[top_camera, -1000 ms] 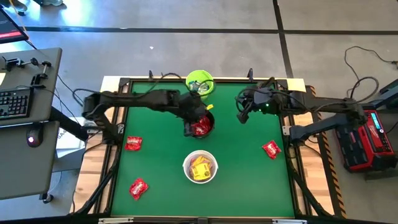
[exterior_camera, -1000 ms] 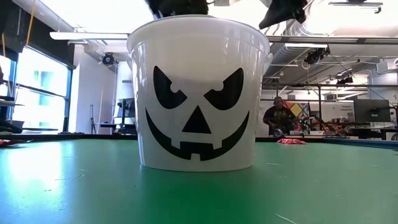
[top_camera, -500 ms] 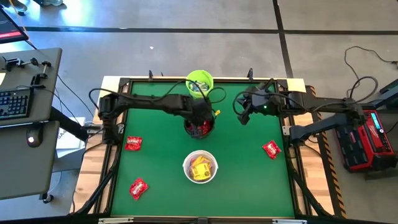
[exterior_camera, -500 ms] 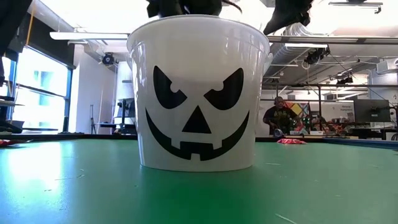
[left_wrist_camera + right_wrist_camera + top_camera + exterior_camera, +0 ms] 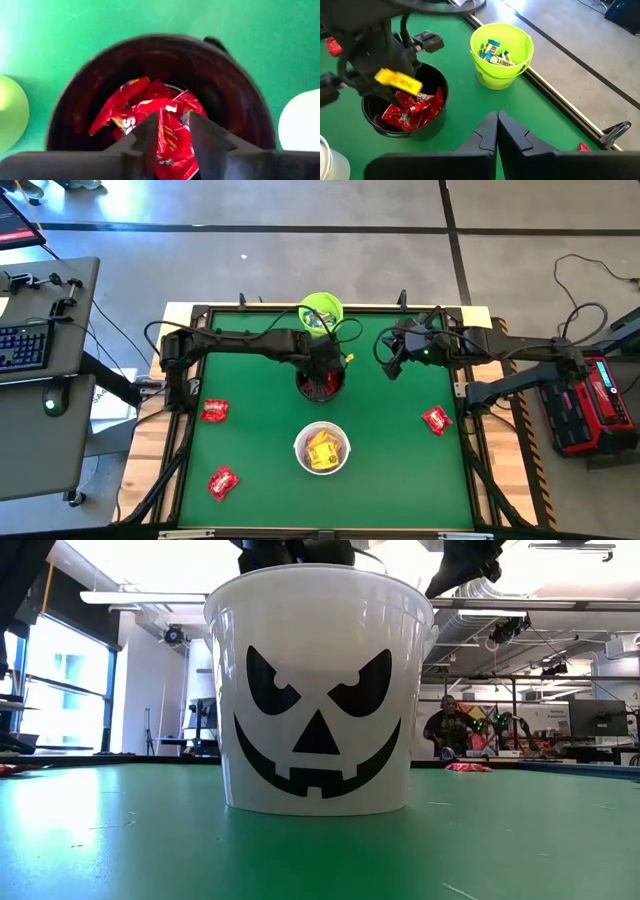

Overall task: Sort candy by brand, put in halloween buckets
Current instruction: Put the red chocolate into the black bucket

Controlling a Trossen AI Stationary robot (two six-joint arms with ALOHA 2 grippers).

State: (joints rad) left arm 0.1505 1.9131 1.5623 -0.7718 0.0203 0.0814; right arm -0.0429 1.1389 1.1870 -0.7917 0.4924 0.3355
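Three buckets stand in a row from far to near: lime green (image 5: 321, 313) with pale packets, black (image 5: 320, 383) with red candy (image 5: 150, 107), white (image 5: 321, 448) with yellow packets. My left gripper (image 5: 172, 119) hangs over the black bucket's mouth, pointing steeply down, its fingers a little apart with a red packet (image 5: 170, 142) showing between them. My right gripper (image 5: 496, 129) is shut and empty, raised to the right of the black bucket (image 5: 405, 107). In the low view the white bucket (image 5: 320, 690) hides the others. My left gripper's fingers (image 5: 150, 135) stand on either side of a red packet, coming from above into the black bucket's mouth. Whether they touch the packet or it lies loose on the pile below, I cannot tell.
Loose red packets lie on the green mat at the left (image 5: 215, 410), near left (image 5: 222, 481) and right (image 5: 436, 420). The table's raised frame (image 5: 330, 307) runs just behind the lime bucket. A person (image 5: 447, 728) stands far back in the room.
My left arm has reached farther out and its gripper has sunk down over the black bucket's mouth, and its fingers have begun to open. The buckets and the loose packets have not moved.
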